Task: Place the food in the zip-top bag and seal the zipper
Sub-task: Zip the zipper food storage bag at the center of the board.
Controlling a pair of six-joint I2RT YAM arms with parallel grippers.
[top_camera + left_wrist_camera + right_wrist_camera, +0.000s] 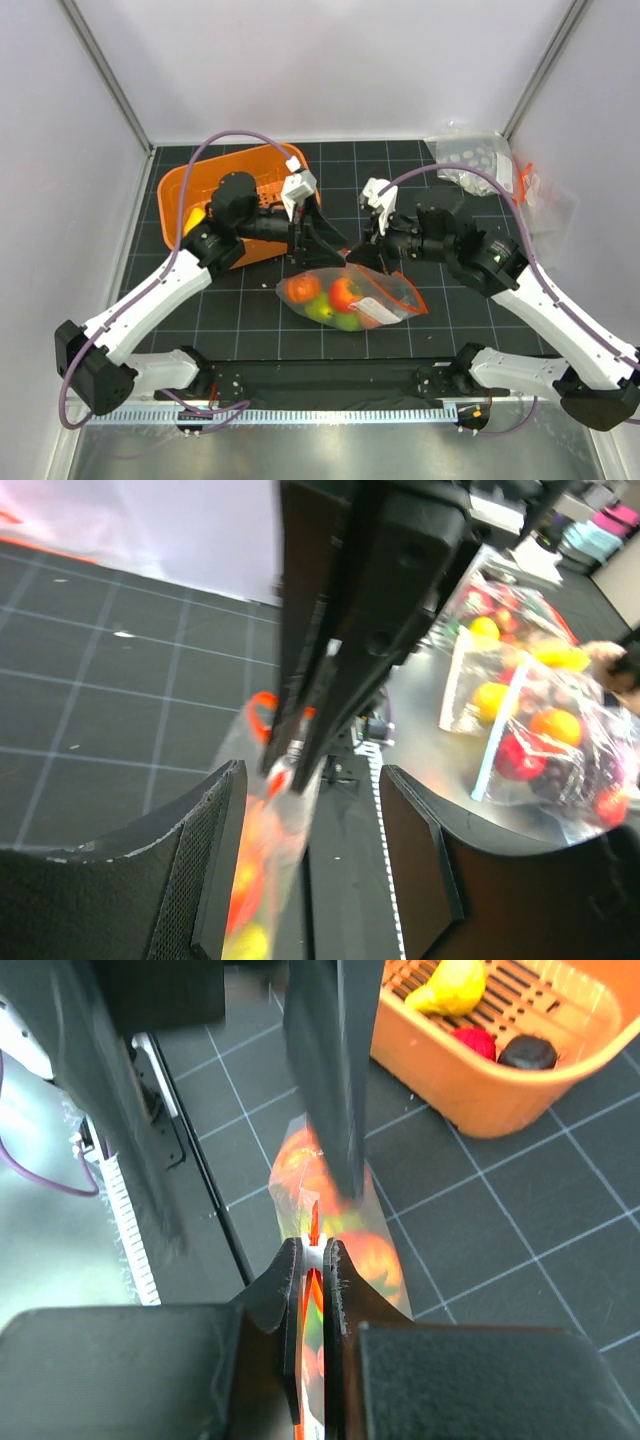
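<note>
Zip-top bag (398, 297): clear, crinkled plastic; hanging from the right gripper above the centre of the black gridded bench (230, 320), between the two arms, to the near right of the orange basket (190, 185) and apart from it.

Food (343, 293): orange, red and green pieces, bunched together inside the bag.

Zipper (312, 1222): narrow orange-red strip along the bag's mouth, turned on edge, clamped at one spot.

Right fingers (282, 1290): pressed together on the zipper, with the strip showing in the slit between them and poking out just past the tips.

Left fingers (205, 860): spread wide, pinching nothing. The bag's mouth end sits in the gap, closer to one finger; cannot tell whether touching.

Basket contents, seen from the right wrist: yellow piece (450, 982), red piece (475, 1042) and dark round piece (528, 1052), all on the slatted floor.

Clear bag with white-dotted sheet (468, 155): far right corner of the bench, well apart from both arms.
</note>
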